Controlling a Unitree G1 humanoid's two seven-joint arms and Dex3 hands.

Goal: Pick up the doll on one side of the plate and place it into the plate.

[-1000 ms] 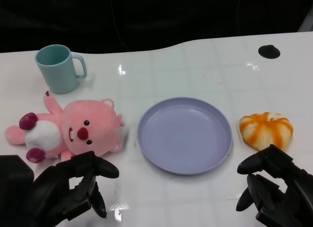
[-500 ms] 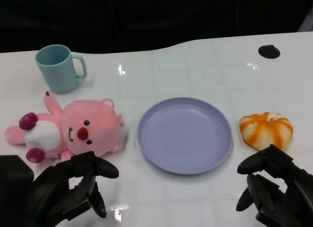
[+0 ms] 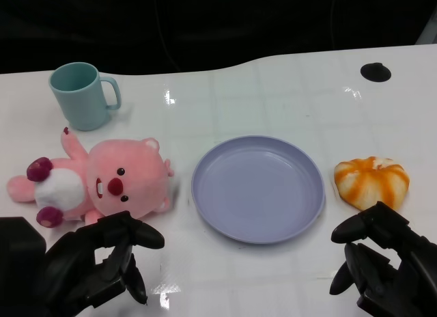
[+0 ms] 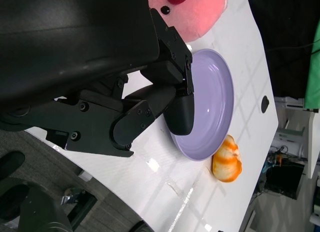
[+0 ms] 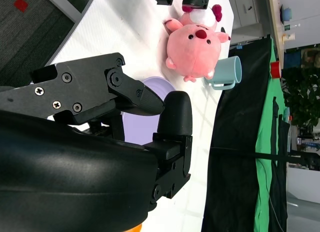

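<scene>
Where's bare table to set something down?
Free: the back strip beyond the plate, between mug and black disc; the front strip between left robot hand and right robot hand. Crowded: doll side, bun side.

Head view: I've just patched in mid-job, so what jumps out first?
The pink plush doll lies on its back on the white table, left of the empty lavender plate at centre. An orange-and-white striped toy sits right of the plate, a teal mug behind the doll. The left hand and right hand hover at the near edge, holding nothing.
</scene>
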